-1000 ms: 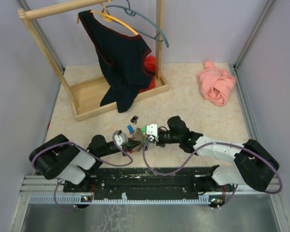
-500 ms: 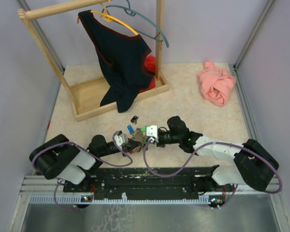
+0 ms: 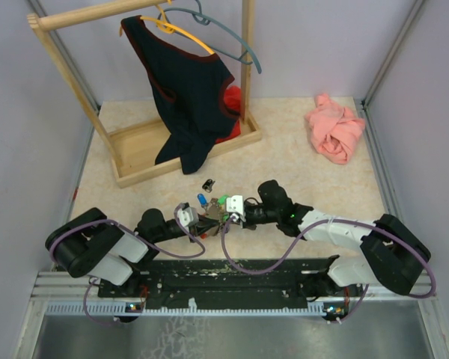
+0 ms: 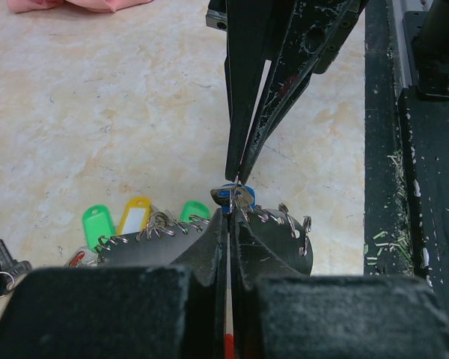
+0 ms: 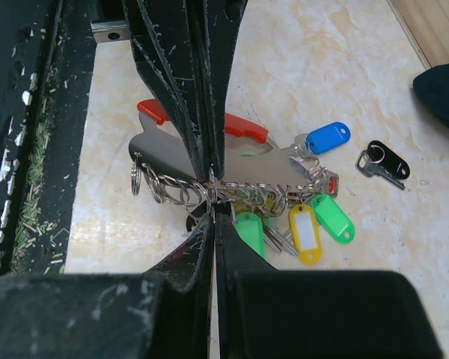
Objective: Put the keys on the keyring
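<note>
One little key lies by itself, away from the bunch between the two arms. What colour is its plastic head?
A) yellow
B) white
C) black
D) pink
C: the lone small metal key with a black plastic head lies apart from the bunch of keys with coloured plastic tags, out past its blue tag.

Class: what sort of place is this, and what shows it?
Likely a robot lab test cell: walled table, two arms bolted at its edge, props like a clothes rack and keys.
</note>
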